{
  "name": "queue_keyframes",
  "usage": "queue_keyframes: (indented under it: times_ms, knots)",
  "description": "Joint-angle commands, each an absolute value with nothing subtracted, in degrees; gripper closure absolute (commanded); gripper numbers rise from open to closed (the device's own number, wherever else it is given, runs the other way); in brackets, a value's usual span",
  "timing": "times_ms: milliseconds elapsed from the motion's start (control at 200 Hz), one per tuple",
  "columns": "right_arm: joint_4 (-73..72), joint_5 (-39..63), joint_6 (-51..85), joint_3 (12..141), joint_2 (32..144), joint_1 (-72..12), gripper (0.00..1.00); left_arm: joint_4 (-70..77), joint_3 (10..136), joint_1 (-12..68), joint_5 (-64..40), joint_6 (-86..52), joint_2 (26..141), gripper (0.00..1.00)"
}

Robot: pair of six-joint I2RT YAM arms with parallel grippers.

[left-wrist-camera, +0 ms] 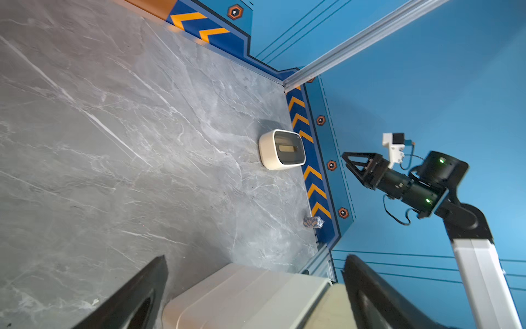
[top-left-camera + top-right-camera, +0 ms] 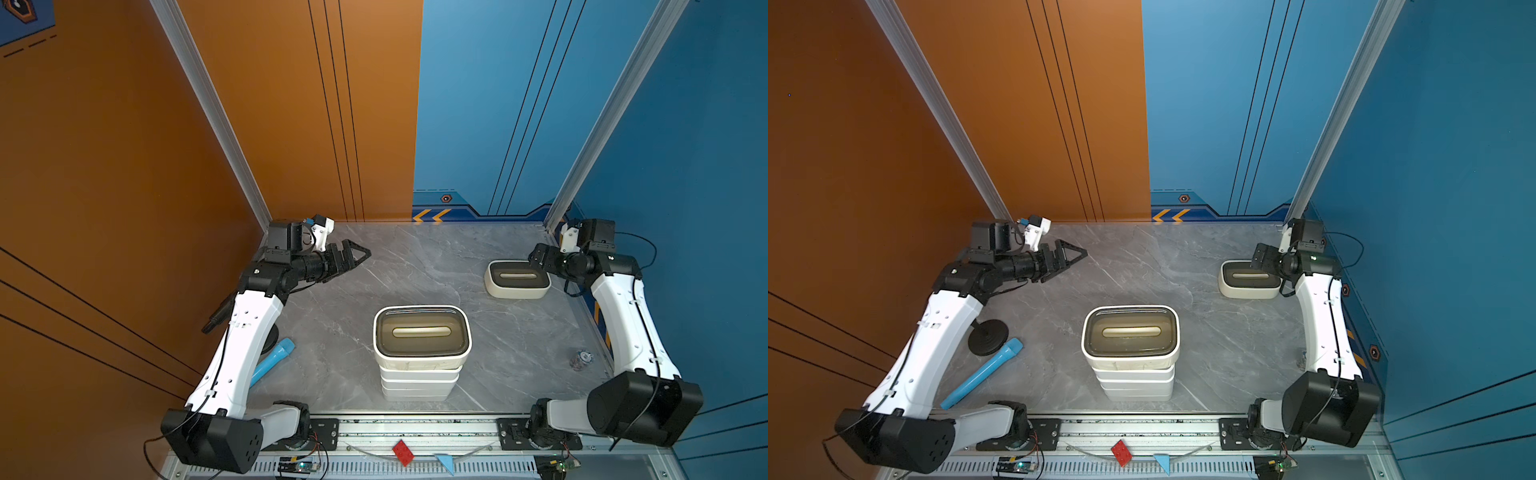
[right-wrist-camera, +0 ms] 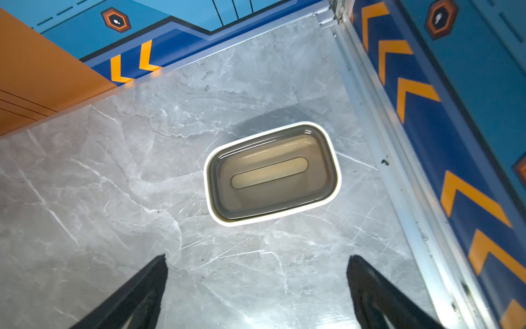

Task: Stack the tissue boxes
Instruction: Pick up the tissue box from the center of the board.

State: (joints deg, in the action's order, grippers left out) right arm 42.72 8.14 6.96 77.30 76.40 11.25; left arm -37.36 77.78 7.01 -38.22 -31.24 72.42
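I am holding my left gripper [image 2: 360, 254] over the far left of the grey marble-patterned tabletop [image 2: 415, 266], turned on its side. Its black triangular fingers [image 1: 142, 287] are standing spread as wide as they go, and they are gripping nothing.

I am hovering my right gripper [image 3: 257, 257] at the far right, pointing down at the table. Its fingers [image 3: 378, 296] are also gaping fully, with nothing between them.

A lone rounded cream tissue box with a dark-brown slotted lid [image 2: 517, 279] is sitting flat on the table at the far right, just below and ahead of my right gripper. In the right wrist view it is lying clear of both fingertips, untouched.

The stack of tissue boxes [image 2: 419, 384] is standing in the near middle of the table, well apart from both grippers. A second rounded cream box with a dark-brown lid [image 2: 422, 332] is topping it, and flat white boxes are lying beneath; I cannot tell exactly how many.

A light-blue plastic tube [image 2: 982, 374] is lying at the near left beside a black round disc [image 2: 988, 336]. A small crumpled wrapper [image 2: 581, 359] is sitting at the near right.
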Motion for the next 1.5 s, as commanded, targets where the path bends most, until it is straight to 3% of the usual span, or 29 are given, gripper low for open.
queue_keyframes:
  times_ms: [0, 110, 335, 496, 596, 726, 1001, 1492]
  knots:
    - [35.0, 3.9, -5.9, 75.3, 71.7, 9.9, 0.0, -33.3, 78.5, 6.9, -35.6, -30.1, 72.6, 0.02]
    - [35.8, 7.0, -27.9, 71.9, 71.1, 8.4, 0.0, -27.1, 75.6, 6.5, -37.1, -30.6, 72.4, 0.02]
    - [43.2, 9.4, -45.9, 74.5, 76.0, 9.3, 0.0, -16.2, 70.5, 4.1, -44.4, -33.4, 74.3, 0.02]
    - [49.4, 0.2, -66.8, 73.6, 81.4, 4.9, 0.07, -7.8, 67.1, 3.4, -50.0, -34.4, 76.3, 0.02]
    - [47.4, -1.4, -73.1, 73.2, 84.3, 5.5, 0.11, -3.9, 66.0, 3.4, -51.7, -34.5, 77.2, 0.02]
    - [48.8, -4.0, -76.0, 77.2, 90.8, 6.0, 0.27, 0.4, 64.2, 3.6, -53.1, -34.4, 79.4, 0.02]
    - [60.9, 3.4, -73.7, 89.5, 105.5, 6.7, 0.27, 3.2, 61.6, 2.9, -54.5, -35.2, 82.1, 0.02]
    - [63.0, 4.6, -73.6, 93.3, 110.7, 8.2, 0.29, 3.3, 60.7, 1.5, -55.3, -35.6, 83.5, 0.02]
